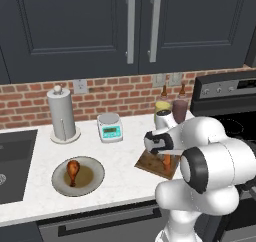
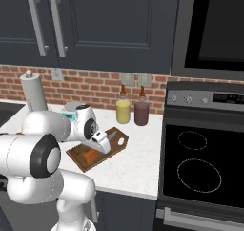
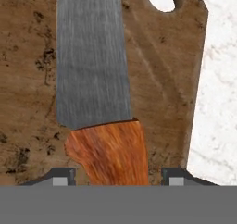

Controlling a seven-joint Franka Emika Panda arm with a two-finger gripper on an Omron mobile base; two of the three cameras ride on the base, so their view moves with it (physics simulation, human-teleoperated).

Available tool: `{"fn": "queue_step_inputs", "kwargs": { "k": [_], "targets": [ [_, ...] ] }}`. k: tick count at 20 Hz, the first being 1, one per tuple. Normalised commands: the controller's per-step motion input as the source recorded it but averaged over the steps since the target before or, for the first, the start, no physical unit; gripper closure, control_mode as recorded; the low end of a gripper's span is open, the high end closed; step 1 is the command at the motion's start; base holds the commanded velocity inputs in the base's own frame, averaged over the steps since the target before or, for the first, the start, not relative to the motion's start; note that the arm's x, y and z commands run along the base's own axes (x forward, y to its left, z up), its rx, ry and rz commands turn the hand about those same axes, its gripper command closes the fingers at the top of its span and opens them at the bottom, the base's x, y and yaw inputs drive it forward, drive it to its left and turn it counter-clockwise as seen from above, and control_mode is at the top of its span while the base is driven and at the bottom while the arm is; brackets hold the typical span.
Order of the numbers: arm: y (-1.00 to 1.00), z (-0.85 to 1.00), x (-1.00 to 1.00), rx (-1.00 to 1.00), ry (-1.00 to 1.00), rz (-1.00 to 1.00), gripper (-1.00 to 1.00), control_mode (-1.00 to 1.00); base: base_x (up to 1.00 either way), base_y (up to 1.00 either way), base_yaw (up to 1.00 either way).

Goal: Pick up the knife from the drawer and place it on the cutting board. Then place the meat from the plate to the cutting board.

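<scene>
hand view: gripper (image 3: 111, 177) spread astride the knife (image 3: 99, 102) handle; stiff, light, smooth, best taken by the handle.

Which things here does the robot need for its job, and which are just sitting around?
For the job:
- knife, lying on the cutting board
- meat, on the plate
- drawer below the counter

Just sitting around:
- paper towel roll
- kitchen scale
- two bottles
- stove
- sink

Dark cabinets (image 1: 75, 26) above a red brick backsplash (image 1: 30, 98), white counter (image 1: 125, 151).
</scene>
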Motion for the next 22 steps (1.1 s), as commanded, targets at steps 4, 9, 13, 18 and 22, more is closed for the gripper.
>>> {"fn": "queue_step_inputs", "kwargs": {
  "k": [4,9,13,18,22],
  "targets": [
    [0.01,0.0,0.0,0.0,0.0,0.0,-1.0,-1.0,0.0,0.0,0.0],
    [0.0,0.03,-0.1,0.0,0.0,0.0,-1.0,-1.0,0.0,0.0,0.0],
    [0.0,0.23,-0.47,0.0,-0.03,-0.03,-1.0,-1.0,0.0,0.0,0.0],
    [0.2,0.49,-0.56,-0.02,-0.06,-0.03,-1.0,-1.0,0.0,0.0,0.0],
    [0.53,0.55,-0.56,-0.03,-0.03,0.0,-1.0,-1.0,0.0,0.0,0.0]
  ]
}}
